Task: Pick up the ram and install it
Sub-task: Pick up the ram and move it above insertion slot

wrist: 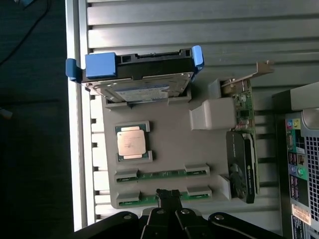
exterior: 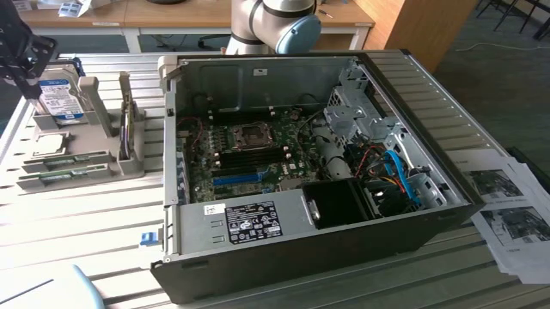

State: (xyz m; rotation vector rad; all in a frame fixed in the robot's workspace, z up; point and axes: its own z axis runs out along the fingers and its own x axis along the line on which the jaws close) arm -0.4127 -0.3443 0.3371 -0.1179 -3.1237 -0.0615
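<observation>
we see the gripper (wrist: 168, 195) with its two dark fingers (wrist: 162, 198) pressed together and nothing between them. it hangs above the grey holder (wrist: 174, 144), clear of everything on it. in the exterior view the gripper is a dark shape in the upper left of the frame, above the holder, which sits on the slatted table (exterior: 94, 219) at the exterior view's left.

the ram (wrist: 148, 198) stands on edge in the holder's outermost slot, the one farthest from the hard drive (wrist: 142, 89). from the wrist view the closed fingertips line up over the middle of this stick. a second green stick (wrist: 162, 175) stands in the neighbouring slot, parallel to it and just beside it. between that stick and the hard drive rests a square processor (wrist: 132, 141). a graphics card (wrist: 241, 169) stands on edge along the holder's side.

the open computer case (exterior: 301, 257) fills the middle of the exterior view, well apart from the gripper. its motherboard (exterior: 257, 154) is exposed. the dark slots near the motherboard's centre look unfilled, though we cannot be sure at this angle. printed papers (exterior: 511, 219) lie at the exterior view's right.
</observation>
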